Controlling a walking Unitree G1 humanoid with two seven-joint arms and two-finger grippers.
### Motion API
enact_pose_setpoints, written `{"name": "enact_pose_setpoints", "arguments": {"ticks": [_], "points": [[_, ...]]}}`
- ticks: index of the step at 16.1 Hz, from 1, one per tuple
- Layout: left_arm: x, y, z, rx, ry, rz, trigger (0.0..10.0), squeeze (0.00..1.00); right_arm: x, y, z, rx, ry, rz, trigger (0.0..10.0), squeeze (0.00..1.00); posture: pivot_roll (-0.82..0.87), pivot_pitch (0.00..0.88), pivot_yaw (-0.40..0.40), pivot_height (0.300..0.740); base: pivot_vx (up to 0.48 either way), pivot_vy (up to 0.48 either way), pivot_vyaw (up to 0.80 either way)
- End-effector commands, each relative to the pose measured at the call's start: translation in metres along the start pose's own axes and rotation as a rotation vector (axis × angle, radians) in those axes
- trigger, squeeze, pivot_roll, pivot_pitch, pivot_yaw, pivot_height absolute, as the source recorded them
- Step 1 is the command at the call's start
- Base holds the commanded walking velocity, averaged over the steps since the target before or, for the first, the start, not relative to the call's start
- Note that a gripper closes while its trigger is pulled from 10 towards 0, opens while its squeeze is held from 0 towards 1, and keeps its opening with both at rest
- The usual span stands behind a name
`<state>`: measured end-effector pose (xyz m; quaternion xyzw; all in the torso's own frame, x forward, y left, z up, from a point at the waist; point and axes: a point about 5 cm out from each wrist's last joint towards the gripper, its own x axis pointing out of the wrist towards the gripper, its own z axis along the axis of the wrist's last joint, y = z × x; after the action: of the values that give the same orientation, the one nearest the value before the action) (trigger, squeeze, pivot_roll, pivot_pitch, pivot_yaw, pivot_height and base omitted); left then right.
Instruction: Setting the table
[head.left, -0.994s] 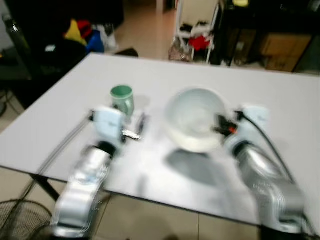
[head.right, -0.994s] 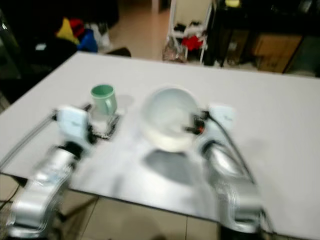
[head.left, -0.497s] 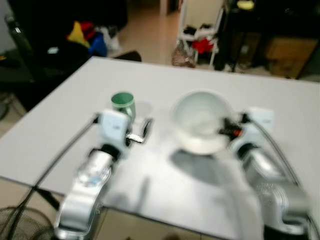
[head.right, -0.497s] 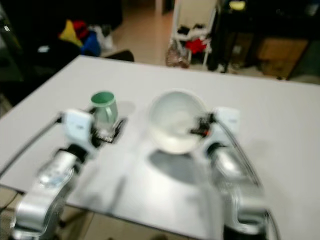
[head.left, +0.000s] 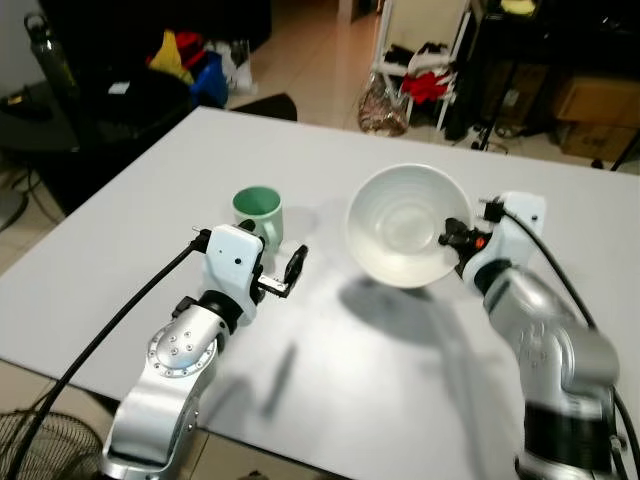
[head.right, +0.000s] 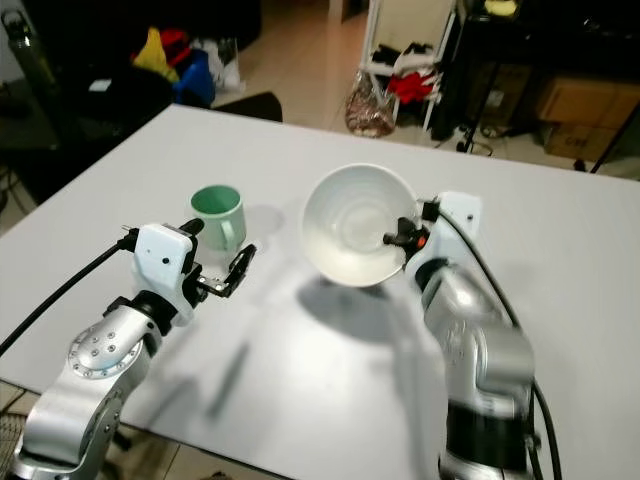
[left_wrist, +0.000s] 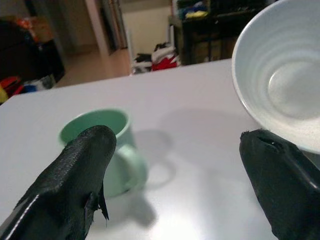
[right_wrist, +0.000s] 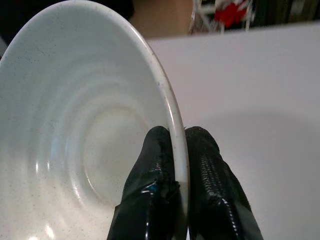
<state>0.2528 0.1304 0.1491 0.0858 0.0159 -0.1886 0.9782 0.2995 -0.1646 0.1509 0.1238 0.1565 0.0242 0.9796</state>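
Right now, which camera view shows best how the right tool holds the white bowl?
The right wrist view: the right tool pinches the white bowl's rim, one finger inside, one outside. The eye views show the bowl tilted above the table; the left wrist view shows its edge.

The bowl (head.left: 406, 225) is white with faint dark speckles and soft rings inside. The mug (head.left: 259, 214) is pale mint green. The table (head.left: 330, 150) is plain light grey. Both arms are silver, with white wrist housings and black fingers (right_wrist: 157, 165). Beyond the table the floor (head.left: 320, 45) is tan.
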Motion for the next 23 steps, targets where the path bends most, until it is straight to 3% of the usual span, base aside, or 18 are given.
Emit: {"name": "enact_pose_setpoints", "arguments": {"ticks": [1, 4, 6, 10, 16, 23], "points": [[-0.002, 0.003, 0.003, 0.015, -0.007, 0.006, 10.0, 0.00, 0.006, 0.010, 0.002, 0.030, 0.015, 0.057, 10.0, 0.00, 0.14, 0.000, 0.003, 0.740, 0.000, 0.000, 0.00], [0.001, 0.009, 0.009, 0.050, -0.021, -0.023, 10.0, 0.00, 0.046, 0.003, 0.011, 0.042, 0.085, 0.033, 10.0, 0.00, 0.15, 0.000, 0.010, 0.740, 0.000, 0.000, 0.00], [0.000, 0.010, 0.010, 0.065, -0.012, -0.074, 10.0, 0.00, 0.064, -0.003, 0.011, 0.016, 0.152, -0.032, 10.0, 0.00, 0.17, 0.000, 0.017, 0.740, 0.000, 0.000, 0.00], [-0.003, 0.007, 0.010, 0.079, 0.006, -0.151, 10.0, 0.00, 0.090, 0.011, 0.021, 0.111, 0.195, 0.012, 10.0, 0.00, 0.18, 0.000, 0.027, 0.740, 0.000, 0.000, 0.00], [-0.011, -0.002, 0.007, 0.065, 0.039, -0.231, 10.0, 0.00, 0.097, 0.031, 0.022, 0.190, 0.266, 0.100, 10.0, 0.00, 0.21, 0.000, 0.007, 0.740, 0.000, 0.000, 0.00], [-0.017, -0.020, 0.004, 0.050, 0.080, -0.364, 10.0, 0.00, 0.097, 0.025, 0.015, 0.266, 0.317, 0.032, 10.0, 0.00, 0.21, 0.000, 0.004, 0.740, 0.000, 0.000, 0.00]]}}
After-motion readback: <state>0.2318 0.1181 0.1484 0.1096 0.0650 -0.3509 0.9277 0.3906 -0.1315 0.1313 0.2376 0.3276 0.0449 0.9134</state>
